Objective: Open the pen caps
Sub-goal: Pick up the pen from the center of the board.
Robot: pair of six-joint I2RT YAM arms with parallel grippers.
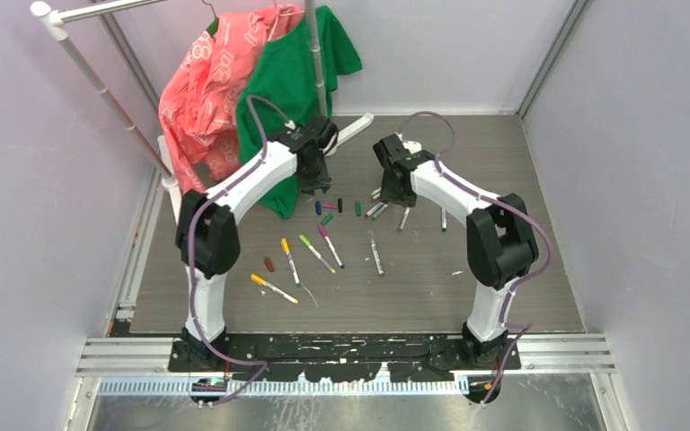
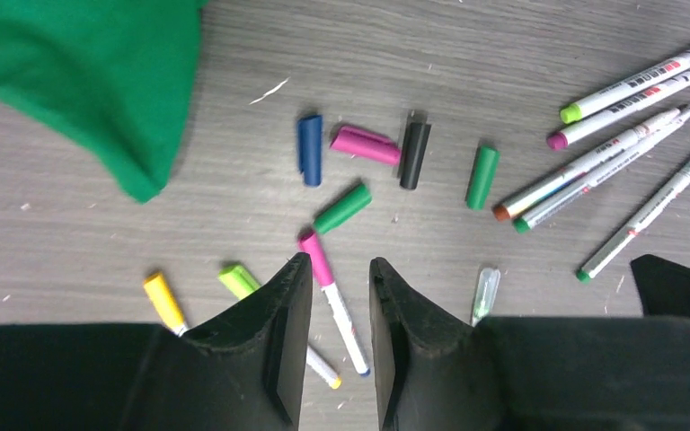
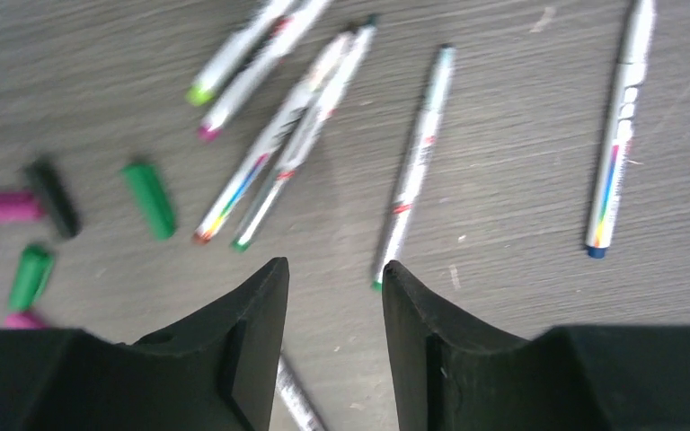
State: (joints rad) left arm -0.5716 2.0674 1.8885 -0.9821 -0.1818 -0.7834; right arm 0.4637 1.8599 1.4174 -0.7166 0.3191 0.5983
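caps off: six pen caps lie loose on the table (image 1: pixel 431 296). Blue cap (image 2: pixel 310 149), magenta cap (image 2: pixel 365 145), black cap (image 2: pixel 414 154) and two green caps (image 2: pixel 482 176) are bunched mid-table; brown cap (image 1: pixel 269 264) sits apart, nearer the left arm's base
bare pens: uncapped pens (image 3: pixel 274 153) fan out just ahead of the right gripper, tips exposed; exact count unclear, wrist view blurred
caps on: five pens nearer the bases look capped: orange pen (image 1: pixel 274 288), yellow pen (image 1: pixel 290 260), green pen (image 1: pixel 316 253), magenta pen (image 2: pixel 332 301), pale-capped pen (image 1: pixel 375 251)
progress: my read, a bit past halfway, five pulls left
left gripper (image 2: pixel 339 265): fingers (image 2: pixel 278 314) slightly apart, nothing between them, hanging behind the loose caps, near the green shirt
right gripper (image 3: pixel 334 267): fingers (image 3: pixel 252 323) spread wide, nothing pinched; one barrel lies below the gap, cannot tell if it touches
next, my guess: right takes the magenta pen, left pulls its cap
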